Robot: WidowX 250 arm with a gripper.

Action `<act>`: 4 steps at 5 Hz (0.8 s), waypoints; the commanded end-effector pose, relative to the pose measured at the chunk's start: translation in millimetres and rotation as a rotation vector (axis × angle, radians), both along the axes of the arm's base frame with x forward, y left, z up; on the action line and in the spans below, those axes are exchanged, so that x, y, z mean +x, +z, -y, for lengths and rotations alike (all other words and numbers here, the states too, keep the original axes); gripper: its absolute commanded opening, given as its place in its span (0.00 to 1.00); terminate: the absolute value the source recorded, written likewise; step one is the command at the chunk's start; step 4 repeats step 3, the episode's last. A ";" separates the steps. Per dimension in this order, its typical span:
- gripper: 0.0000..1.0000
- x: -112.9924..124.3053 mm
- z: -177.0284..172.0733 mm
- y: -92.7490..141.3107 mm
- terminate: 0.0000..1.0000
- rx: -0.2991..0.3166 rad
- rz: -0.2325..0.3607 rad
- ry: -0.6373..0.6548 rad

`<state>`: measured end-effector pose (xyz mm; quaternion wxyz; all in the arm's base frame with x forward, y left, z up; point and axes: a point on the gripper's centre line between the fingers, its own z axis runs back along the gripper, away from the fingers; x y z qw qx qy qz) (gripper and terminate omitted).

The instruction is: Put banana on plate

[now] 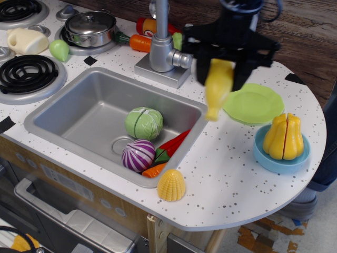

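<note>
The yellow banana [217, 87] hangs thick end up, narrow tip down, held in my black gripper [224, 60], which is shut on its upper end. It hangs above the counter between the sink and the light-green plate [258, 105], just over the plate's left rim. The plate lies flat on the speckled counter at the right, with nothing on it. The arm comes down from the top of the view and hides the counter behind it.
The sink [79, 113] holds a green cabbage [144, 123], a purple onion [138, 156] and red and orange vegetables. A yellow corn half [171, 185] lies in front. A split squash [284, 136] sits in a light-blue dish [266, 158]. The faucet [162, 50] stands behind.
</note>
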<state>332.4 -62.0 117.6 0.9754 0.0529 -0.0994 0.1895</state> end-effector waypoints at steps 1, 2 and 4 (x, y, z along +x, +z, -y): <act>0.00 51.3 32.5 -8.1 0.00 -0.024 0.092 -0.040; 0.00 73.9 29.5 -28.1 0.00 -0.028 0.141 -0.116; 0.00 87.7 25.7 -36.6 1.00 -0.022 0.159 -0.171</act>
